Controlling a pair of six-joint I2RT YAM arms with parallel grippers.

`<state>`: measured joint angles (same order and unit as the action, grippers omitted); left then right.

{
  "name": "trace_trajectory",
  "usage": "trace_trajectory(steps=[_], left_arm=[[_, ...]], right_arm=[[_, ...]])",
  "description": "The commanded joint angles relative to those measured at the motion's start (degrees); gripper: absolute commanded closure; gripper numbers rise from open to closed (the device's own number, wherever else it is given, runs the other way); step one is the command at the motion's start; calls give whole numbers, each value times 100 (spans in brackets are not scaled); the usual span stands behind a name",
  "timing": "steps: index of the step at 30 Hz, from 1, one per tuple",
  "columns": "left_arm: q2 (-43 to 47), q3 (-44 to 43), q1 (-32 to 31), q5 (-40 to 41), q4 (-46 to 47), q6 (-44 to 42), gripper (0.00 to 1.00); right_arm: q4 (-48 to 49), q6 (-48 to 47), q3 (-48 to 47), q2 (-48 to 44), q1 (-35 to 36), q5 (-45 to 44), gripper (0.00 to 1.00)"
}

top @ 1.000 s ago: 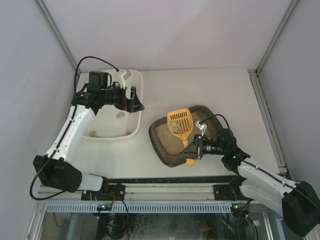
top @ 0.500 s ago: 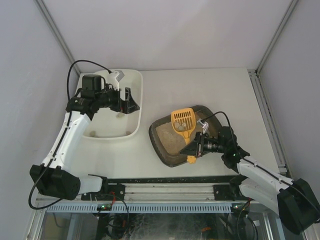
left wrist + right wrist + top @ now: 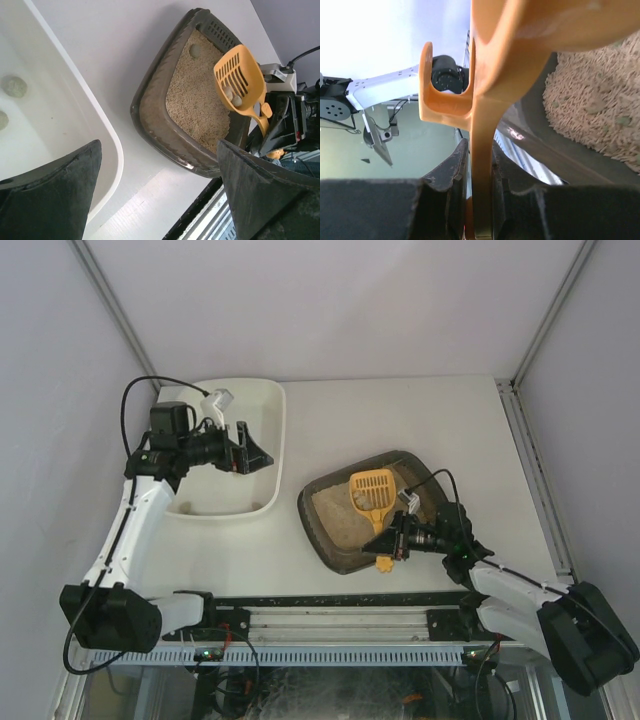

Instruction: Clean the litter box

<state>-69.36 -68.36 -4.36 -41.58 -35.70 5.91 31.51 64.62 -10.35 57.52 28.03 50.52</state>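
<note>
— Start from the near edge. What has the right gripper (image 3: 398,538) got?

— It's clamped tight on the handle of the yellow scoop (image 3: 371,490), low down near the hooked end. The wrist view shows the handle pinched flat between the two fingers.

— And which way does the scoop lie?

— Its long axis runs from the gripper away from the arm bases, with the slotted head out over the litter. There are two pale lumps (image 3: 236,100) sitting in the head.

— The litter box (image 3: 308,515) itself?

— Right of centre on the table, set at a slant, just in front of the right arm. One more grey lump (image 3: 194,50) lies in its far corner.

— So where would the load go?

— My guess is the white tub (image 3: 220,512), which already has lumps (image 3: 14,86) in it. It lies to the left of the scoop, across the box's rim and a strip of bare table. The right arm would have to swing leftward.

— Isn't the left arm nearer the tub?

— Yes. The left gripper (image 3: 250,448) hangs over it with jaws spread wide, holding nothing.

— Any labels?

— None I can read on the scoop, box or tub.
</note>
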Motion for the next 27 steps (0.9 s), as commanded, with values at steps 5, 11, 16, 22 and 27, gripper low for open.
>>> trace_trajectory(steps=[5,11,16,22,27], left_arm=[[517,352,8,45,336,-86,0],[581,348,6,191,265,-139,0],[578,348,12,258,266,-143,0],[467,75,20,431,-131,-404,0],[-291,-1230,681,149,-1580,-1055,0]], right_arm=[[491,184,-10,-191,-110,-58,100],[242,-17,-237,-127,136,-41,100],[-316,-465,-486,-127,327,-248,100],[-494,-666,-511,-58,253,-351,100],[-1626,-1324,-1552,22,412,-505,100]])
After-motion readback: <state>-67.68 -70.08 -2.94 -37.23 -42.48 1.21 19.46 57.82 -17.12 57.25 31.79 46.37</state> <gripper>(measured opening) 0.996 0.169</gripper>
